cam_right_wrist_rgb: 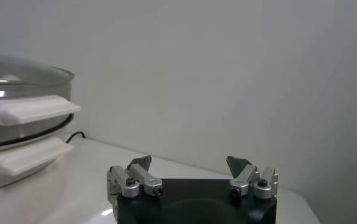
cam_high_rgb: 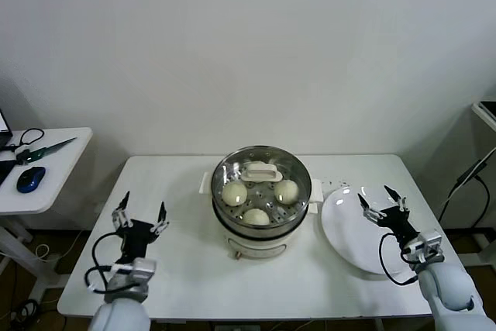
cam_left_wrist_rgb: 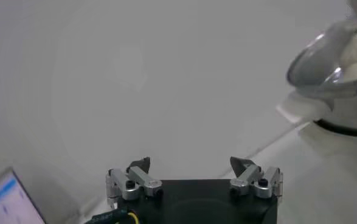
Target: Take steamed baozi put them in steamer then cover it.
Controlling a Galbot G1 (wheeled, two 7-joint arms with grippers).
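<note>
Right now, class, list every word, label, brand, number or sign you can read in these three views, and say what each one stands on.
None can be read.
The steamer, its cover and the white plate show no legible print.
The laptop screen in the left wrist view shows blue marks, too blurred to read.
The left gripper and right gripper, both open, carry no readable markings.

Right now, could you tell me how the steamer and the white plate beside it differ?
The steamer is a deep steel pot; the plate is flat and white. The steamer holds baozi under its glass cover; the plate is bare, with the right gripper over it. Both are round and share the table.
</note>
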